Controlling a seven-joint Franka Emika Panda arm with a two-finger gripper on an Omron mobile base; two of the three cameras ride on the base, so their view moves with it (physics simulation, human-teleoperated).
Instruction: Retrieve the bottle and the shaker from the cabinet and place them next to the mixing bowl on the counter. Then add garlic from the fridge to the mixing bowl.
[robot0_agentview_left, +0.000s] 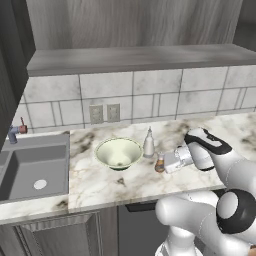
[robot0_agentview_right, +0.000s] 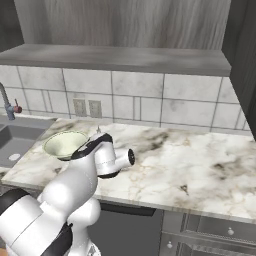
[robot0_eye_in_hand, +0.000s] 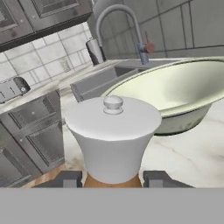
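The small orange-brown shaker (robot0_agentview_left: 159, 164) with its pale cap (robot0_eye_in_hand: 113, 131) sits low over the marble counter (robot0_agentview_left: 100, 185), just right of the mixing bowl (robot0_agentview_left: 119, 152). My gripper (robot0_agentview_left: 163, 163) reaches in from the right, and its fingers (robot0_eye_in_hand: 65, 179) stand on either side of the shaker's body, shut on it. The tall white bottle (robot0_agentview_left: 148, 143) stands upright on the counter behind the shaker, close to the bowl's right rim. In the hand view the cream-green bowl (robot0_eye_in_hand: 175, 87) lies right behind the shaker. In the right base view my arm hides the shaker, and the bowl (robot0_agentview_right: 64, 144) shows at its left.
A grey sink (robot0_agentview_left: 35, 172) is set in the counter left of the bowl, with a curved faucet (robot0_eye_in_hand: 118, 26) behind it. A toaster (robot0_eye_in_hand: 13, 87) stands far off. The tiled wall carries outlets (robot0_agentview_left: 105, 113). Open marble counter (robot0_agentview_right: 190, 160) stretches to the right.
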